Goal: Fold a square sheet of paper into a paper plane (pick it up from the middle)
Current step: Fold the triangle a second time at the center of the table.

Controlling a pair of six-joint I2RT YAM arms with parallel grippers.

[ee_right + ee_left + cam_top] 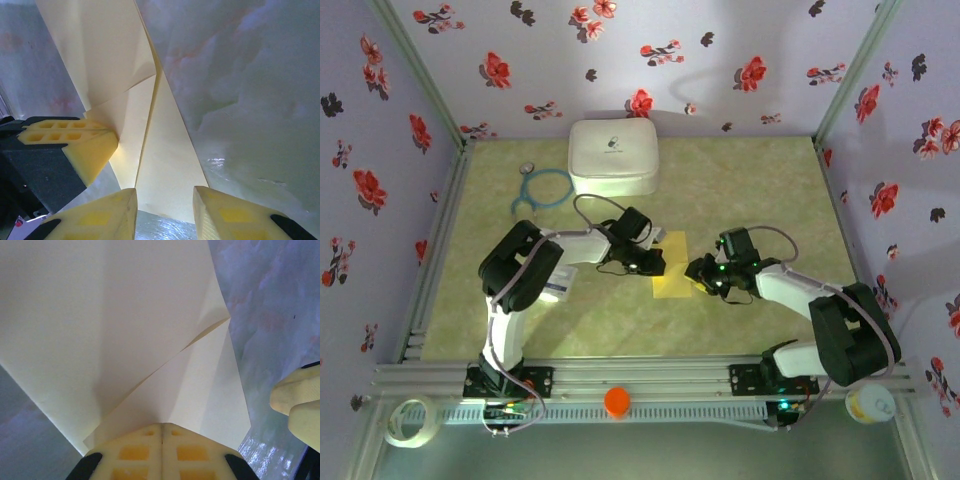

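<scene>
Your square sheet of paper (672, 272) lies near the middle of the counter (770, 190), between the two arms and well in front of the white rounded case (612, 155). It is no longer a flat square: in the left wrist view (125, 330) you can see one flap folded over, its corner sticking out to the right along a slanting crease. Your left gripper (645, 262) reaches in from the sheet's left side. Seen from its own wrist (161, 429), the two pads are pressed together on the near edge of the paper, so it is clamped on the sheet. Your right gripper (705, 275) sits at the sheet's right side. In its wrist view (164, 194) the fingers stand apart with a clear gap, and the pointed end of the paper (165, 165) runs down towards that gap without being pinched. The left gripper's closed pads (75, 140) show at the left of that view, on the paper's edge. A blue ring (542, 188) lies on the counter just left of the case.
</scene>
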